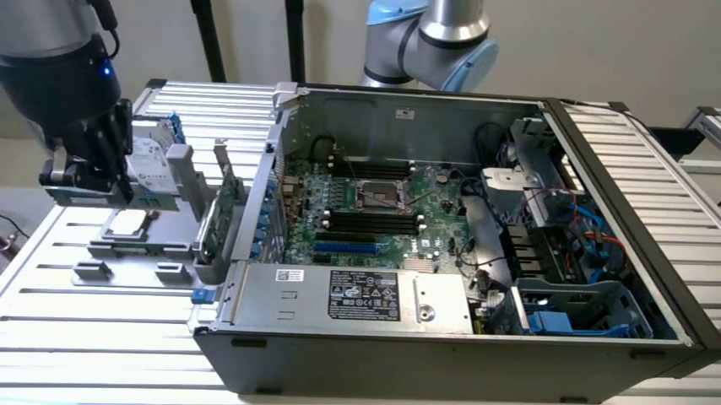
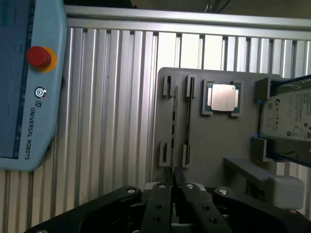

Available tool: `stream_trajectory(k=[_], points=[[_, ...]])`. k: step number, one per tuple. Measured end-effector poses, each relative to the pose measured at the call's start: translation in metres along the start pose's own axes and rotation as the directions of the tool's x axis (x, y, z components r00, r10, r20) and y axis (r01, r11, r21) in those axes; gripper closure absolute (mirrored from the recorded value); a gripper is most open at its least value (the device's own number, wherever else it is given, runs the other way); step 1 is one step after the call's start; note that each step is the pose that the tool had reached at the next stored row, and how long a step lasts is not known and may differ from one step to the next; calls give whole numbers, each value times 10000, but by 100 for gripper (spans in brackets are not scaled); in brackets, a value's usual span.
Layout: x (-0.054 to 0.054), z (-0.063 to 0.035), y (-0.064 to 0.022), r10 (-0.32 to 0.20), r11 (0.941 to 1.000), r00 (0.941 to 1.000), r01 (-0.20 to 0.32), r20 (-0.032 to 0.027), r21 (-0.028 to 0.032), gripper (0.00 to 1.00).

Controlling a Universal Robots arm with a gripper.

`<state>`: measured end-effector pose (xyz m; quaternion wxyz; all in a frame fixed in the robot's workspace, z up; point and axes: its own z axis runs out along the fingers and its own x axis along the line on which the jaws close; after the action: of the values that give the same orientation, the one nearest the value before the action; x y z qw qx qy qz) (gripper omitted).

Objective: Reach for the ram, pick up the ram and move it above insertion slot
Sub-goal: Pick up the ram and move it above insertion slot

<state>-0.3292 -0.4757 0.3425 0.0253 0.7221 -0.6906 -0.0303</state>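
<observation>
The ram [image 2: 174, 127] is a thin green stick seen edge-on, lifted above the grey parts holder [image 2: 209, 145]. My gripper [image 2: 175, 180] holds the ram, its black fingers [image 2: 160, 204] drawn almost together with the thin stick held between them. In the exterior view my gripper [image 1: 96, 181] hovers over the holder [image 1: 124, 249] at the exterior view's left, beside the open computer case [image 1: 451, 337]. The memory slots [image 1: 366, 221] lie on the motherboard above and below the processor socket.
On the holder sit a silver processor chip [image 2: 222, 98] and a labelled hard drive [image 2: 289, 119], with a taller green card [image 1: 225, 207] standing next to the case wall. A teach pendant with a red stop button [image 2: 39, 57] rests on the ribbed aluminium table [image 2: 112, 97].
</observation>
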Motion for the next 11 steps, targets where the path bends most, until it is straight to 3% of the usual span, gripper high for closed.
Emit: stream_trajectory(k=[6,11], points=[[7,-285,-181,-62,10000,10000,62,28,-60,87],[13,-506,-346,-131,9999,9999,132,109,-88,87]])
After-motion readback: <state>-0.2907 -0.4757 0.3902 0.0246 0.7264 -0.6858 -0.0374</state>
